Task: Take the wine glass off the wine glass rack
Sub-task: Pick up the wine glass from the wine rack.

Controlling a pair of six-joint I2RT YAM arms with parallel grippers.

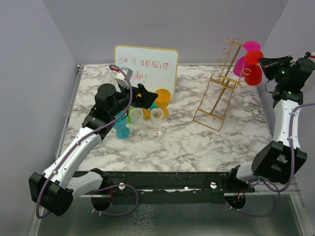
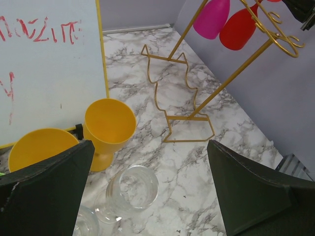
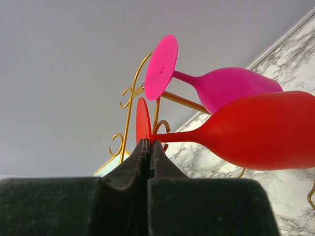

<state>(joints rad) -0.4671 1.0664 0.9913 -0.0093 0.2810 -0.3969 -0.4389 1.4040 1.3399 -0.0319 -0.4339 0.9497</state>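
While left fingers (image 2: 44, 191) gape wide, right fingers (image 3: 123, 191) pinch red wine glass (image 3: 261, 132), on gold rack (image 2: 231, 79), whiteboard (image 1: 146, 61) reading "amazing"

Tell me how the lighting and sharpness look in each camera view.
Top external: soft, even light, faint shadows on the white marble tabletop. Left wrist: yellow plastic goblet sharp, left end effector dark, featureless. Right wrist: red plastic wine glass shows gentle sheen, no harsh glare.

Lab test booth: marble-print table (image 1: 187, 142) boxed by plain grey walls (image 1: 29, 73).
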